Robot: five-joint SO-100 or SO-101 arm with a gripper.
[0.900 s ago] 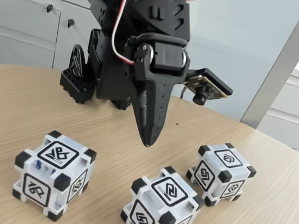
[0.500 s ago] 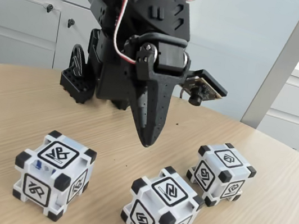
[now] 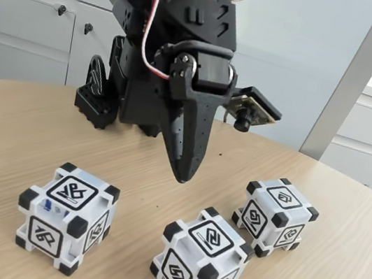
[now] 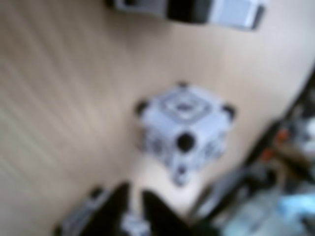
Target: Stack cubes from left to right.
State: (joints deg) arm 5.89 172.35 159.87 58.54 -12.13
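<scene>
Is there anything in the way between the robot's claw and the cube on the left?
Nothing visible. In the fixed view the black gripper hangs above bare wooden table, with open space down to the left white plastic cube.

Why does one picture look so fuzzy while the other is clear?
The wrist view is blurred throughout: one cube reads only as a pale block with dark corners. The fixed view is sharp under even light, with crisp glyphs on all three cubes and soft shadows on the table.

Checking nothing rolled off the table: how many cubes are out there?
3, all separate on the table in the fixed view: left cube, middle cube nearest the camera, right cube. None stacked.
</scene>
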